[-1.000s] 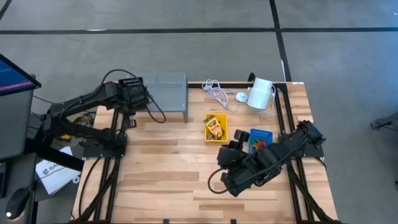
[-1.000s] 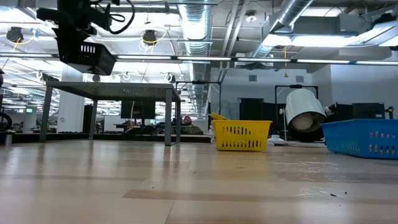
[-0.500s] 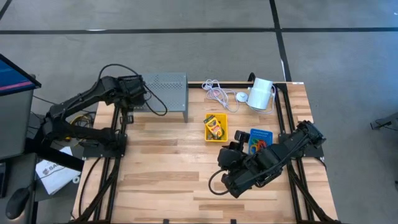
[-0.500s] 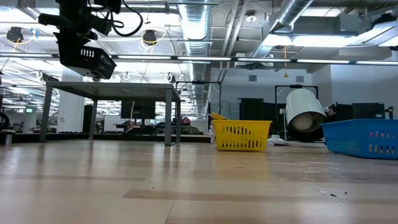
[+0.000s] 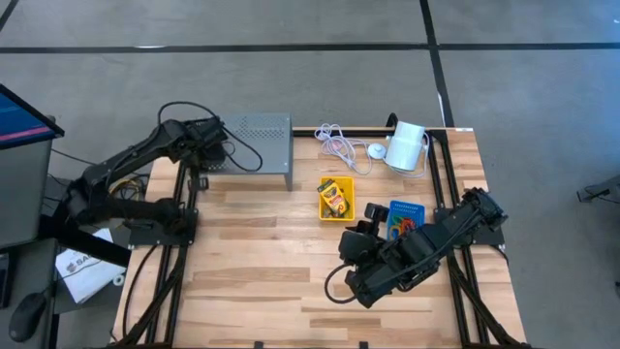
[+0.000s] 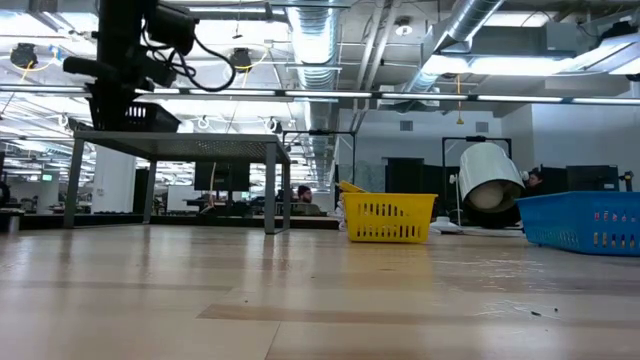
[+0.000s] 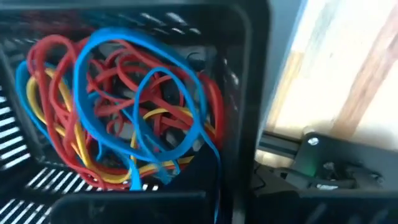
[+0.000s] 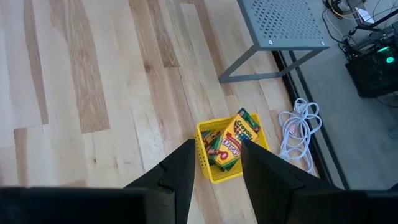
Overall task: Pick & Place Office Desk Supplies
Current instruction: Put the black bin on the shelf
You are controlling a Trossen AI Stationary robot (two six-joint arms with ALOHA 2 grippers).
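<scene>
High view: wood table (image 5: 252, 262), grey floor around; yellow bin (image 5: 336, 198) of crayons mid-table. Left gripper (image 5: 208, 145) shut, black bin (image 7: 249, 93) of bands below; moved left since. Right gripper (image 8: 214, 163) half-open, empty

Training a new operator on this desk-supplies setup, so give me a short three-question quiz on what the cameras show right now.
1. True or false: the yellow bin holds crayon boxes.
2. What fills the black bin in the left wrist view?
A. rubber bands
B. paper clips
C. crayons
3. Fill in: the left tool is over the grey perforated ____, while the right tool waits with its fingers apart.

Key
1. True.
2. A: red, blue and yellow rubber bands.
3. stand.
</scene>
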